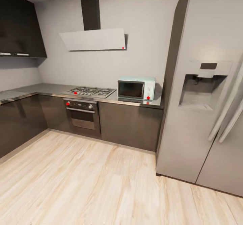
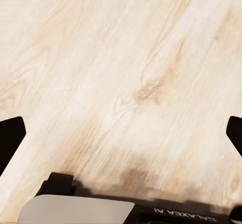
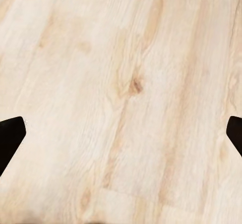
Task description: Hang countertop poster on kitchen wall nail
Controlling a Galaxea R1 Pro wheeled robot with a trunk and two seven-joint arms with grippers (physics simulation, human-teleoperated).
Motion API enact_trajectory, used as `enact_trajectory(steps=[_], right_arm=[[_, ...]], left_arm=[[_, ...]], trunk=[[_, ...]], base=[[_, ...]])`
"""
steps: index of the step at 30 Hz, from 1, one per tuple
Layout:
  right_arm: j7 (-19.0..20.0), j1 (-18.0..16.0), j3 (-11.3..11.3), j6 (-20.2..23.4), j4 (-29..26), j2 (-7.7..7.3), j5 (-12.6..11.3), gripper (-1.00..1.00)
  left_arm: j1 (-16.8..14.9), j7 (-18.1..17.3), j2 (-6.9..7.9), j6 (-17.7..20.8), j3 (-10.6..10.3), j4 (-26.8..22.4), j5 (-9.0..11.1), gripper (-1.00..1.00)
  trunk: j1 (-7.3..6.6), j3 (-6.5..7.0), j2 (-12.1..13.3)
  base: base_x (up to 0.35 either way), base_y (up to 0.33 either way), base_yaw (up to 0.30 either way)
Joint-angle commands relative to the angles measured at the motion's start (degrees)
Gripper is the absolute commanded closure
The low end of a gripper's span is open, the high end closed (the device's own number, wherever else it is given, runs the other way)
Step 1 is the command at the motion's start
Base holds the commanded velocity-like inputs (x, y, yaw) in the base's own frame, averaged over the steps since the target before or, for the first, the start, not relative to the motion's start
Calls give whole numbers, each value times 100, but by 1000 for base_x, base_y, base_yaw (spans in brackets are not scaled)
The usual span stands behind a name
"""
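One kitchen [image 1: 101, 117] corner in head view, w/ no poster on the dark desk [image 1: 44, 90] that runs along the far wall & wraps round the left side. On that desk: 1 gas hob [image 1: 89, 91] mid-run, 1 teal microwave [image 1: 136, 89] to its right, near the desk's right end. 1 oven [image 1: 82, 115] sits under the hob, w/ dark cabinet fronts either side. 1 pale slanted hood [image 1: 93, 39] hangs on the grey wall above the hob; 1 dark wall cabinet [image 1: 20, 29] far left. 1 tall steel fridge [image 1: 206, 93] w/ dispenser stands at right. Light wood floor [image 1: 84, 184] across the near area.

2 grippers, both released: left gripper [image 2: 121, 133] & right gripper [image 3: 121, 133] each show fingertips spread wide apart over bare planks, nothing between.
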Motion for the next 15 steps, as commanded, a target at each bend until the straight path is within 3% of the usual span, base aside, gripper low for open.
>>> enact_trajectory(steps=[1,10,15], right_arm=[[-4,-3,-2,-17,4,0,3,-100],[-4,-4,-2,-21,4,3,5,-100],[-4,-5,-2,-17,10,1,5,-100]], left_arm=[[2,-4,-4,7,15,-9,39,-100],[2,-4,-4,8,15,-5,39,-100],[2,-4,-4,8,15,-4,39,-100]], trunk=[[0,-5,-3],[0,-5,-3],[0,-5,-3]], base=[[0,0,278],[-9,-8,275],[-149,-139,117]])
